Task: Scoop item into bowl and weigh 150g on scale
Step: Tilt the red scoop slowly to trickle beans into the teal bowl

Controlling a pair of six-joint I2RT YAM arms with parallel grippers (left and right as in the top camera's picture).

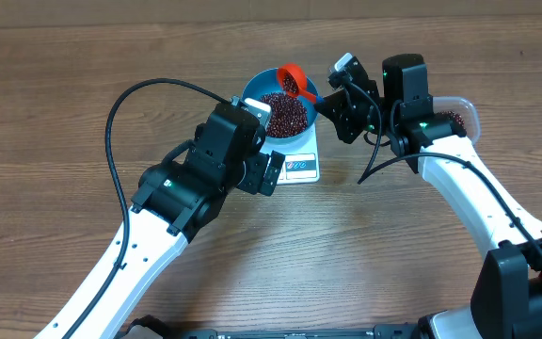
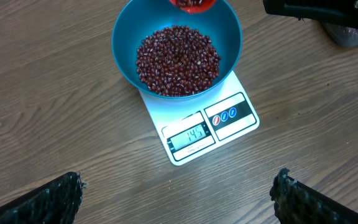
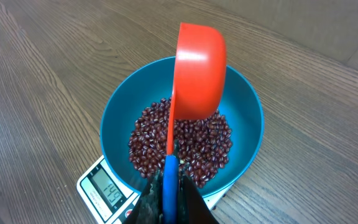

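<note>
The blue bowl (image 1: 280, 115) (image 2: 229, 31) (image 3: 120, 112) stands on the white scale (image 1: 301, 168) (image 2: 229, 134) (image 3: 92, 180) and holds a heap of dark red beans (image 2: 178, 59) (image 3: 197, 143). The scale's display (image 2: 190, 135) reads about 145. My right gripper (image 1: 327, 96) (image 3: 171, 196) is shut on the blue handle (image 3: 171, 180) of a red scoop (image 1: 293, 80) (image 3: 197, 74), which hangs tilted over the bowl's far side. Beans show in the scoop (image 2: 192, 5). My left gripper (image 1: 271, 171) (image 2: 179, 180) is open and empty, high over the table just in front of the scale.
A clear plastic tub (image 1: 457, 115) (image 2: 353, 34) with more beans sits at the right, partly hidden behind my right arm. Bare wooden table (image 1: 55, 113) surrounds the scale. A black cable (image 1: 111, 132) loops above my left arm.
</note>
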